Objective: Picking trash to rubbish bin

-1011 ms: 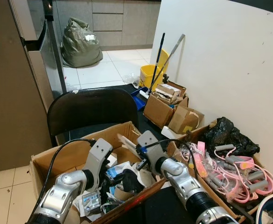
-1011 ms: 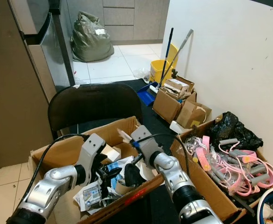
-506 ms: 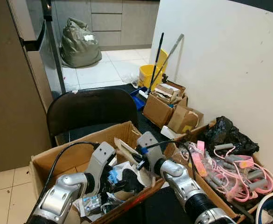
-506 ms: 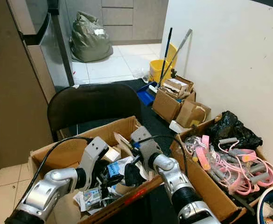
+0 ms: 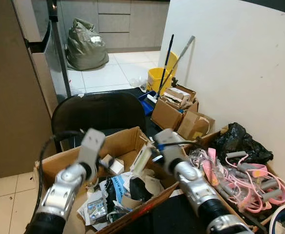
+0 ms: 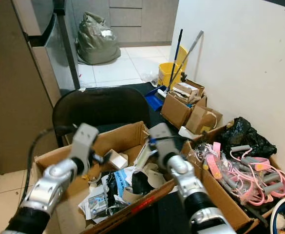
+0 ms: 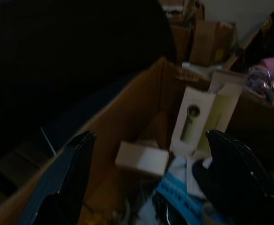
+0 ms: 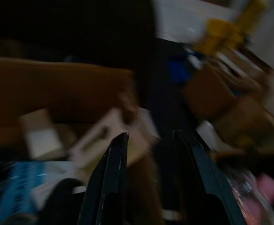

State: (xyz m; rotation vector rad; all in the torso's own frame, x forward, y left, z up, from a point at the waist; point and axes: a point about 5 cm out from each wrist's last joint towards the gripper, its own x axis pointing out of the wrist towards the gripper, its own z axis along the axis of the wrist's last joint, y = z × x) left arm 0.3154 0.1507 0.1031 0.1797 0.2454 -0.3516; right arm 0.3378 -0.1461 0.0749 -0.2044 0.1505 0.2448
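1. The left gripper (image 7: 146, 180) hangs over the near-left part of the cardboard box (image 5: 127, 138), fingers spread wide and holding nothing. The right gripper (image 8: 148, 176) hangs over the box's right end, its fingers a narrow gap apart with nothing between them.
2. The trash lies in the box below both grippers: a tall white carton (image 7: 200, 117) leaning on the far right wall, a small white box (image 7: 141, 158) on the floor beside it, and a blue wrapper (image 5: 117, 187) amid paper scraps.
3. From the left gripper, the small white box sits ahead and just below, between the finger lines; the carton stands beyond it, long axis near upright, tilted toward the wall.
4. The right gripper looks nearer the carton, which lies just ahead and to its left.
5. The box walls hem the sides; open room is upward. A black chair (image 5: 98, 114) stands beyond the far wall, and a second box of pink cords (image 5: 249, 180) adjoins on the right.
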